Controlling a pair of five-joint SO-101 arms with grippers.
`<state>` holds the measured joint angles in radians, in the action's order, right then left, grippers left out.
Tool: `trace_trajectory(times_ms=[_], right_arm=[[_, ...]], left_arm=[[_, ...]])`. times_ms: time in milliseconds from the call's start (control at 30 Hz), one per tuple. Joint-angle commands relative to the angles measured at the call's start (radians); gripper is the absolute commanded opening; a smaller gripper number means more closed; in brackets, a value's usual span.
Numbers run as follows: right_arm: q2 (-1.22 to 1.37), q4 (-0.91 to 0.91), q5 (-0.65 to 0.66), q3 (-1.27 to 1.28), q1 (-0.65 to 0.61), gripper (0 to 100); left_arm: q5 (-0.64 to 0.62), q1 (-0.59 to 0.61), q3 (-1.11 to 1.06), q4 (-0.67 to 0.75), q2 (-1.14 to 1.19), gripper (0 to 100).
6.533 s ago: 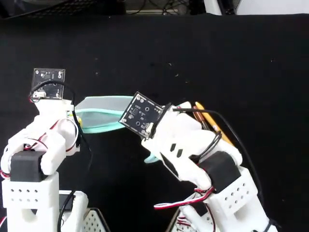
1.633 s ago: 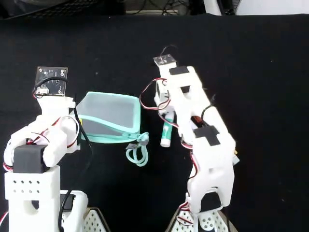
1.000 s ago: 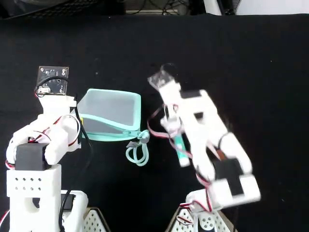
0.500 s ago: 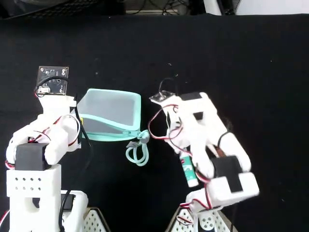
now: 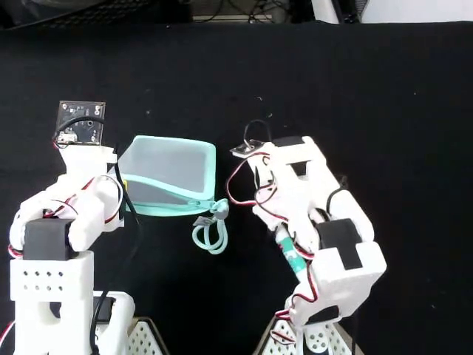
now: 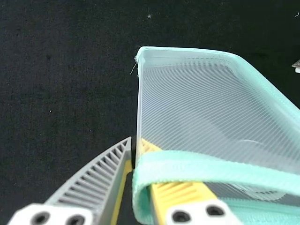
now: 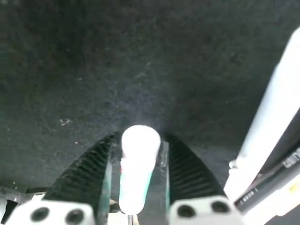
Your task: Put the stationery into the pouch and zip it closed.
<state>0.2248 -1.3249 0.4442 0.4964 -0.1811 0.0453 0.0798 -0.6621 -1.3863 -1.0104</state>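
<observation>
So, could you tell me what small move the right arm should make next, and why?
Probably shut the right gripper on the glue stick, then swing it over toward the pouch: the glue stick lies apart from it, and the left gripper pinches the pouch's edge.

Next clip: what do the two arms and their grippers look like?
The left arm and right arm are white plastic with black motor blocks and red, white and black cables. The left gripper has one grey and one yellow ribbed finger; the right gripper has two black ribbed ones.
</observation>
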Motion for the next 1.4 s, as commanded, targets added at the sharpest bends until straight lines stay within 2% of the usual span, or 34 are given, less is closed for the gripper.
trace_trajectory(times_ms=[0, 200, 300, 467, 567, 700, 900, 1067, 1367], right_arm=[[-0.113, 0.015, -0.002, 0.015, 0.003, 1.2], [-0.619, -0.069, -0.002, 0.113, -0.034, 1.2], [-0.920, -0.055, -0.011, 0.124, -0.106, 1.2], [-1.260, 0.057, -0.160, 0.122, -0.273, 1.2], [-1.380, 0.164, -0.170, 0.128, -0.390, 1.2], [-1.449, 0.284, -0.176, 0.124, -0.535, 1.2], [-1.452, 0.322, -0.172, 0.122, -0.726, 1.2], [-1.449, 0.457, -0.170, 0.131, -0.773, 1.2], [-1.322, 0.669, -0.170, 0.272, -0.772, 1.2]], left_arm=[[-0.008, 0.010, 0.004, 0.018, -0.009, 3], [-0.008, 0.008, 0.002, 0.018, -0.009, 3], [-0.008, 0.008, -0.001, 0.018, -0.009, 3], [-0.008, 0.008, -0.001, 0.015, -0.009, 3], [-0.008, 0.008, -0.001, 0.015, -0.009, 3], [-0.008, 0.008, -0.001, 0.017, -0.009, 3], [-0.008, 0.008, -0.001, 0.015, -0.009, 3], [-0.008, 0.008, 0.002, 0.014, -0.009, 3], [-0.008, 0.012, 0.007, 0.012, -0.009, 3]])
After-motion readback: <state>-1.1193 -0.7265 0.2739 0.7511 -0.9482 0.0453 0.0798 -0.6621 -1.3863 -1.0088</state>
